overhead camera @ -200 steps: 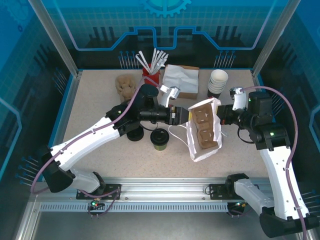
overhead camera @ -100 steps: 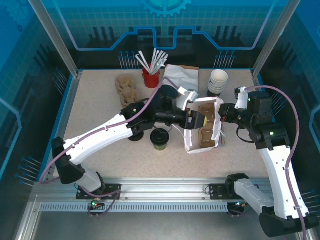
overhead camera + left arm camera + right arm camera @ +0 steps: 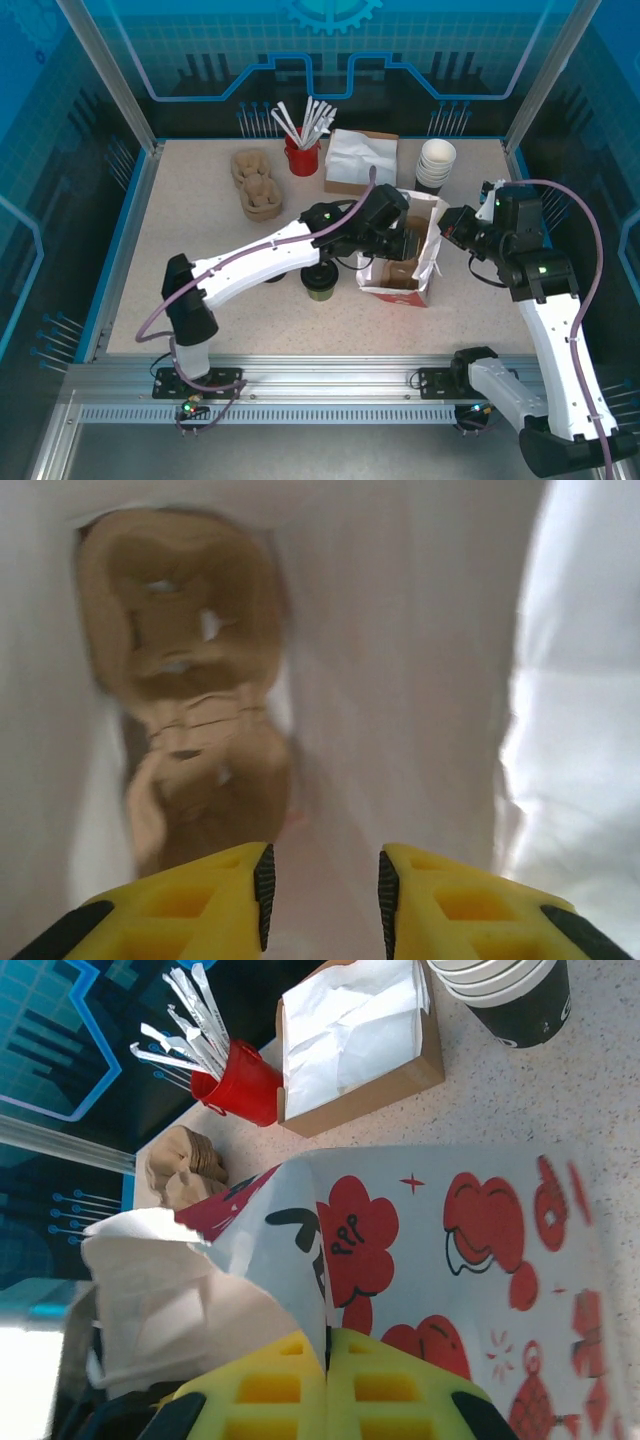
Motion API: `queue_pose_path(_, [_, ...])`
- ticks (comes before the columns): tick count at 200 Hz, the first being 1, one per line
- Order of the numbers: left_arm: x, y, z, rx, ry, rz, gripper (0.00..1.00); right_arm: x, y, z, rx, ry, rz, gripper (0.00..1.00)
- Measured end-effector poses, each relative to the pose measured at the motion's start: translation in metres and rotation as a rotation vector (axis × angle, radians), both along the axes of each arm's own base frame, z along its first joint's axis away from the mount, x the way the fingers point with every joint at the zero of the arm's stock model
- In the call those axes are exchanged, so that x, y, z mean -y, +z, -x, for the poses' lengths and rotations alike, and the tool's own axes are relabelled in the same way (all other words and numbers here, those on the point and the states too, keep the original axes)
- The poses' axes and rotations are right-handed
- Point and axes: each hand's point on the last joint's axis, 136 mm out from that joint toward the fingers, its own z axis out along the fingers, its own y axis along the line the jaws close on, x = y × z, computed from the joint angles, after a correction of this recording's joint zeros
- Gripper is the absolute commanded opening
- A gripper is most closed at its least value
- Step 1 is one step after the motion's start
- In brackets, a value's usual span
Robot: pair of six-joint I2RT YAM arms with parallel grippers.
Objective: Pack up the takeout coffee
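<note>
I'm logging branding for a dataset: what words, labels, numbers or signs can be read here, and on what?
Hardly any text is legible anywhere.
White paper bag with red cartoon prints: red pictures and a black brush-like mark, small letters like "ppp" on one red figure.
Blue back panel: a gear emblem and circuit lines, no words.

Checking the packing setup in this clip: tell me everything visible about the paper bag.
The paper bag is white, printed with red cartoon figures outside, plain inside. It stands on the table, mouth open upward, a brown pulp cup carrier lying inside. The right gripper pinches its rim; the left gripper reaches into its mouth.
</note>
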Motion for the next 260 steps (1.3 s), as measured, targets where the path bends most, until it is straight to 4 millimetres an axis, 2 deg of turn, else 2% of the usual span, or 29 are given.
queue_pose_path(83, [0.003,-0.065,-0.008,-0.074,0.020,-0.169,0.33,-0.003,-0.024,-0.001,-0.036,-0.039,-0.065,0.00])
queue_pose_path(112, [0.004,-0.071,-0.005,-0.081,0.016,-0.183,0.34,-0.002,-0.023,-0.002,-0.031,-0.047,-0.072,0.00])
queue_pose_path(195, [0.015,-0.070,0.001,-0.101,-0.022,-0.141,0.34,-0.005,-0.023,-0.005,-0.040,-0.055,-0.099,0.00])
queue_pose_path(260, [0.008,-0.092,-0.014,-0.168,0.030,-0.132,0.33,-0.019,-0.017,-0.003,-0.027,0.019,-0.142,0.00])
